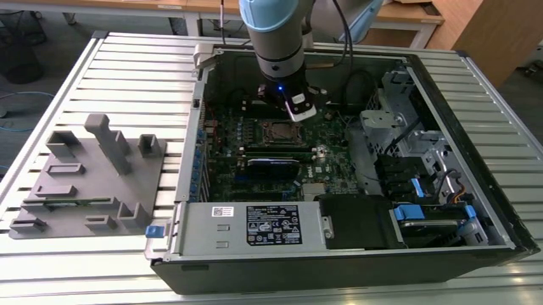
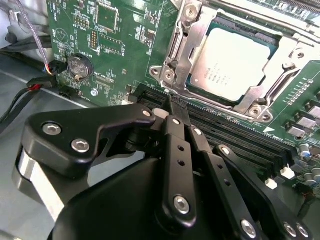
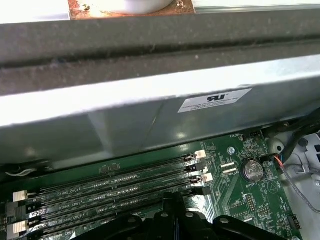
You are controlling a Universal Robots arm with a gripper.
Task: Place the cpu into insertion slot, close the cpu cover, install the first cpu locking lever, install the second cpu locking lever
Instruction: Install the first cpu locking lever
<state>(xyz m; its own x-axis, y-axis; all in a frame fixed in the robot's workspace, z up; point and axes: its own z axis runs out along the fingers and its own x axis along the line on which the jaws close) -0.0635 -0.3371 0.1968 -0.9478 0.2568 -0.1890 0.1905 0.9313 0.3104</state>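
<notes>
Silver-grey metal of the cpu shows through the window of the cover, so the chip already sits in the slot and the cover lies flat over it. A lever runs along one side of the frame; I cannot tell if it is hooked. The gripper has its fingers pressed together, holding nothing, and its tip hangs low over the memory slots, just beside the socket corner. From the tip, the chip lies ahead, across these long black slots, which run parallel to the near socket edge. In the exterior view the arm stands over the far side of the board, close to the socket, inside the open case.
</notes>
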